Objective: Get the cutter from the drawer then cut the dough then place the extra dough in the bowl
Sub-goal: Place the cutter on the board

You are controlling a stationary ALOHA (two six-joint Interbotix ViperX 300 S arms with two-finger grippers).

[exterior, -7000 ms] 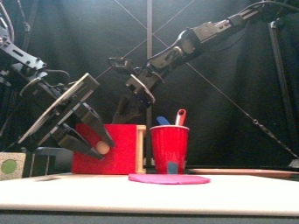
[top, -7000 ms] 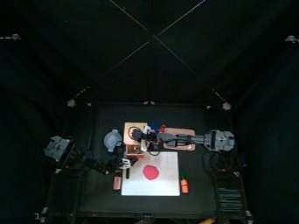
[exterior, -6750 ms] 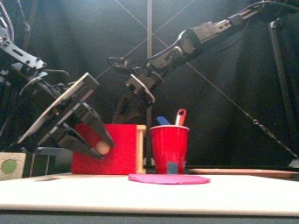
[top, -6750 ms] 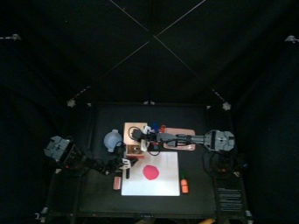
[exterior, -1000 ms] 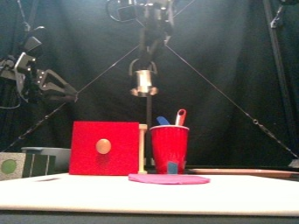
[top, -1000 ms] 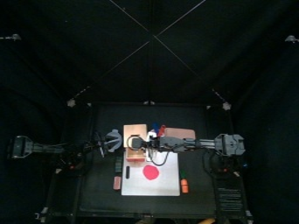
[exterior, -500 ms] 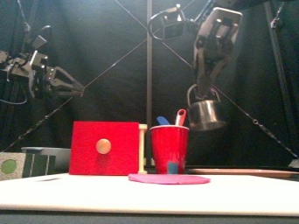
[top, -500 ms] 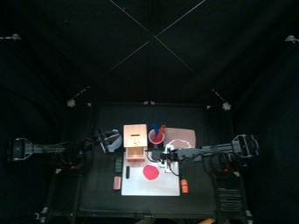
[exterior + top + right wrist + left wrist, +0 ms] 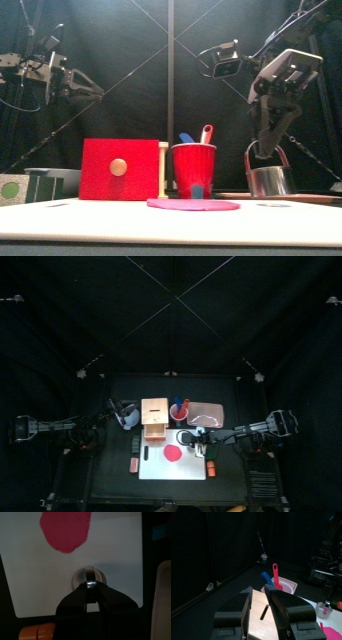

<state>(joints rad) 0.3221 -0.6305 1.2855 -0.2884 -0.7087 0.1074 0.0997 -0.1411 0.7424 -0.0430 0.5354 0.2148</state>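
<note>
My right gripper [image 9: 89, 587] is shut on the wire handle of the round metal cutter [image 9: 88, 576]. The cutter hangs low over the white cutting board [image 9: 120, 542], beside the flat pink dough [image 9: 65, 532] and not over it. In the front view the cutter [image 9: 271, 181] is down at board level, right of the dough [image 9: 194, 204]; whether it touches the board I cannot tell. The wooden box with the red drawer front [image 9: 120, 170] stands behind. My left gripper [image 9: 268, 601] is open and empty, held high over the box top [image 9: 261, 614]. The blue-grey bowl [image 9: 56, 184] sits left of the box.
A red cup [image 9: 194, 170] with a blue and a red toy knife stands right of the box, with the pink tray [image 9: 205, 413] behind the board. An orange toy [image 9: 210, 468] lies at the board's front right corner, and a reddish toy [image 9: 134, 464] lies off its left edge.
My right gripper has come down and forward with the cutter, from above the back right of the board to board level beside the dough. The left arm stays high at the left.
</note>
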